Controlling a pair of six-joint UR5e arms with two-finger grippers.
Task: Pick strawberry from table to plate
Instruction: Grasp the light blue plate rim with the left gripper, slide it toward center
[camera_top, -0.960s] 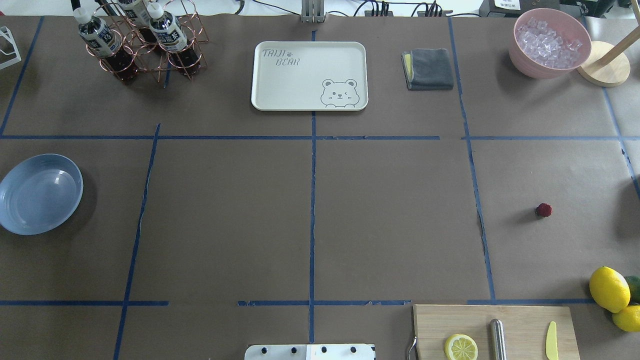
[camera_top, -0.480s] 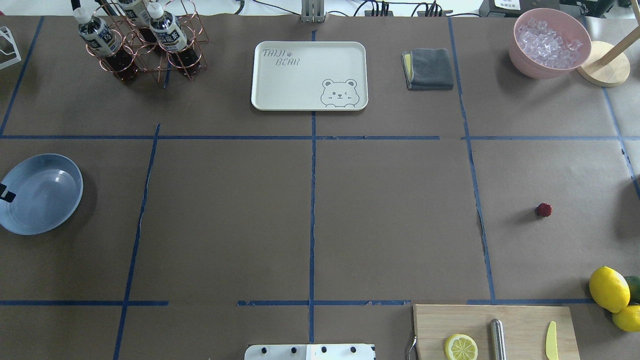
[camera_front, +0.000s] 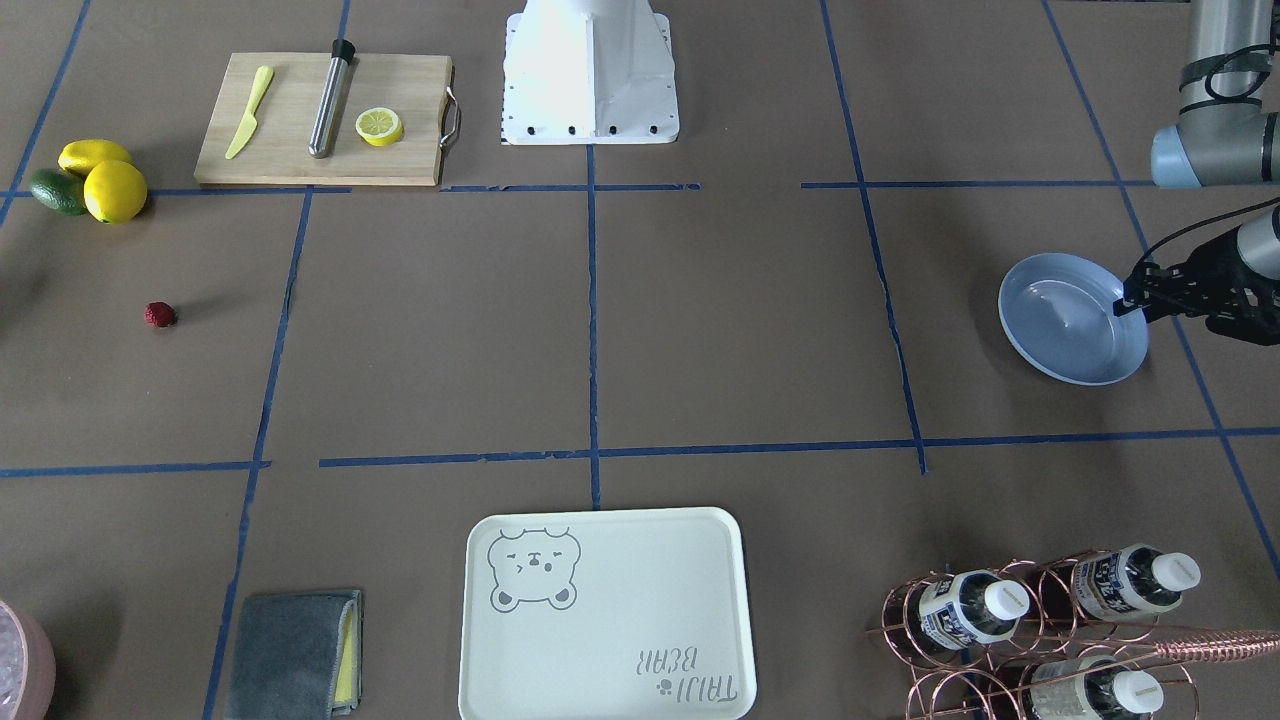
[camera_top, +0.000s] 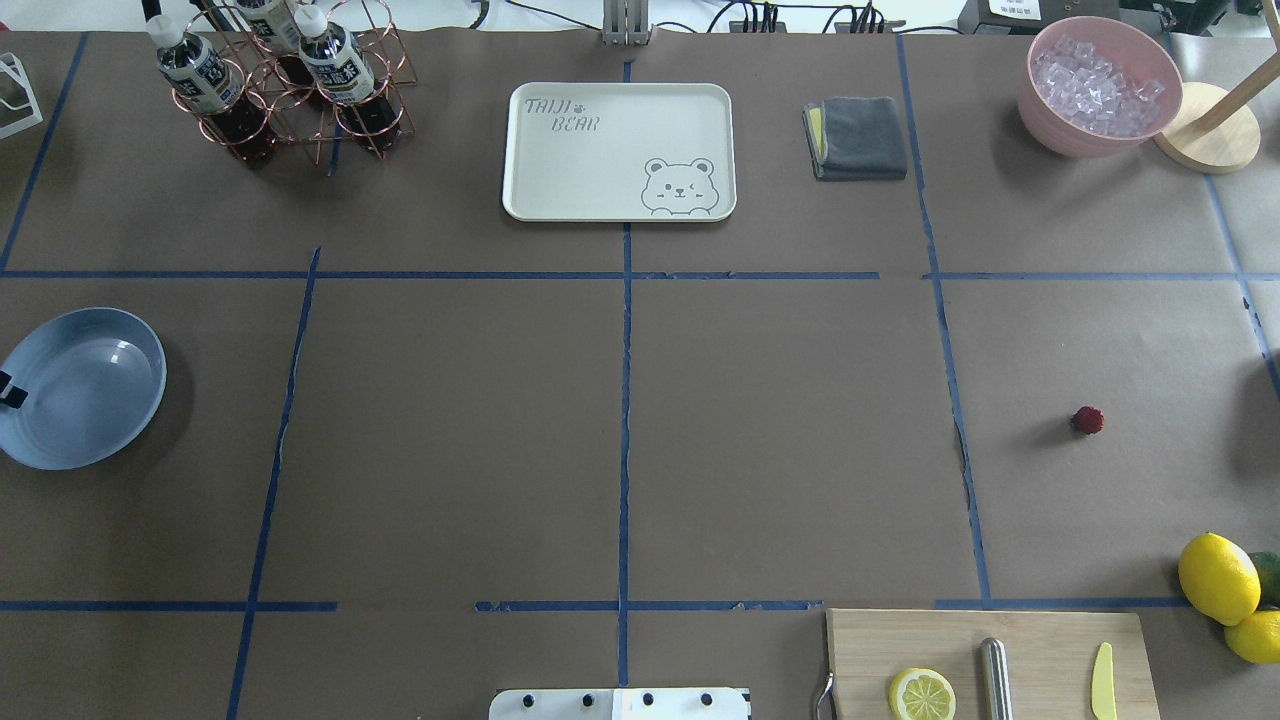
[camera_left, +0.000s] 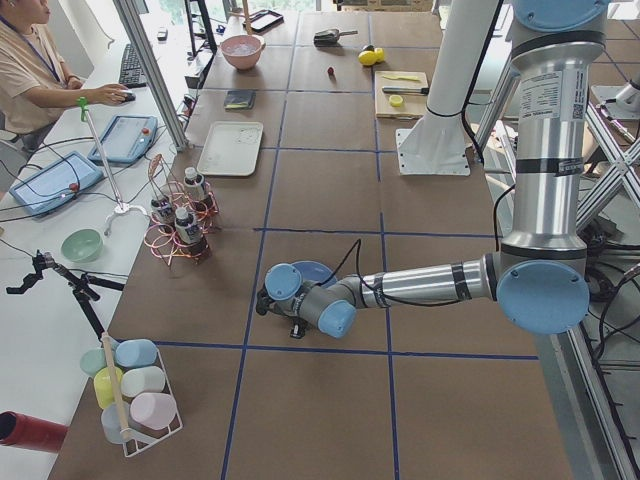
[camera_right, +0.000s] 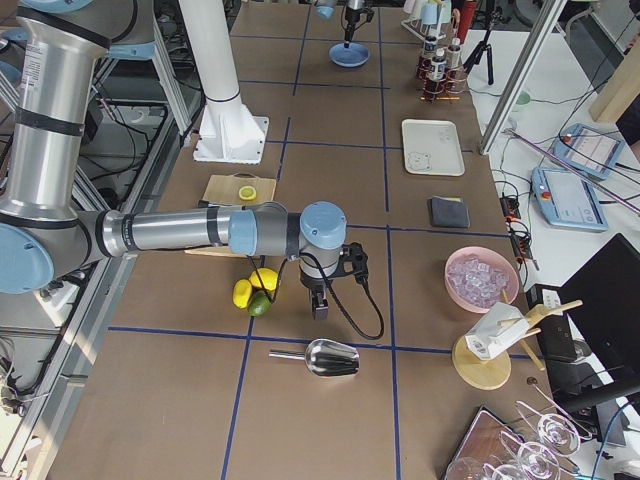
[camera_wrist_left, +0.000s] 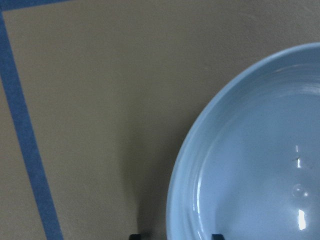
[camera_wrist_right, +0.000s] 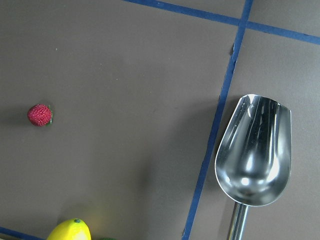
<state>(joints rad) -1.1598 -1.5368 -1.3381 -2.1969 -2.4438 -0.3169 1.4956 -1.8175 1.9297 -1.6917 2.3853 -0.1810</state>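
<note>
The strawberry (camera_top: 1088, 420), small and dark red, lies on the brown paper table (camera_top: 780, 440) at the right, also seen in the front view (camera_front: 159, 315) and the right wrist view (camera_wrist_right: 40, 115). The light blue plate (camera_top: 150, 350) sits at the far left and holds nothing. My left gripper (camera_front: 1133, 298) hovers at the plate's outer rim (camera_wrist_left: 185, 165). Its two fingertips (camera_wrist_left: 216, 236) stand apart on either side of that rim, so it is open. My right gripper (camera_right: 319, 306) hangs high beside the lemons, and it is open.
A cream bear tray (camera_top: 620, 150), a copper bottle rack (camera_top: 290, 90), a grey cloth (camera_top: 858, 138) and a pink bowl of ice (camera_top: 1098, 85) line the far side. Lemons (camera_top: 1218, 578), a cutting board (camera_top: 1040, 640) and a metal scoop (camera_wrist_right: 254, 150) lie near the strawberry.
A black tip of my left gripper has come in at the overhead view's left edge, over the plate. The strawberry and the plate have not moved.
</note>
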